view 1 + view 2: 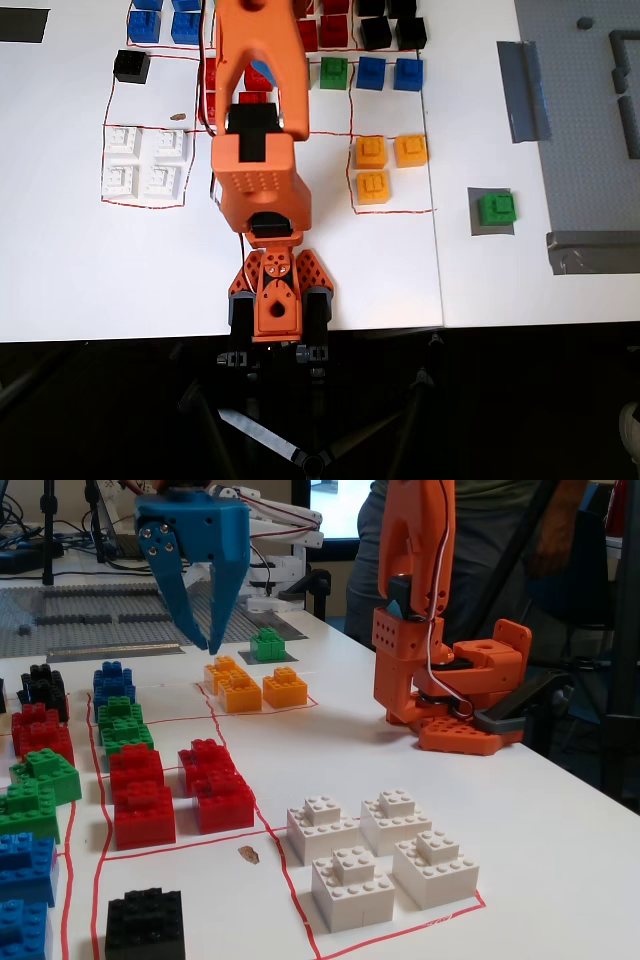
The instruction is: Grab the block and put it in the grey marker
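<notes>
The green block [497, 208] sits on the grey marker [478, 224] at the right of the overhead view, beside the baseplate. In the fixed view the same block [267, 643] rests on the marker [247, 658] at the back of the table. My blue gripper [203, 643] hangs in the air to the block's left in that view, fingers pointing down. It is open with a narrow gap and holds nothing. In the overhead view the orange arm [258, 150] reaches to the top edge and the gripper does not show.
Three orange-yellow bricks [384, 163] lie between arm and block. Red [170, 790], green [40, 780], blue [113, 680], black [146, 925] and white bricks [380, 850] fill red-lined boxes. A studded grey baseplate [590, 120] and a grey tape strip [522, 90] lie right. A person stands behind the arm's base [460, 700].
</notes>
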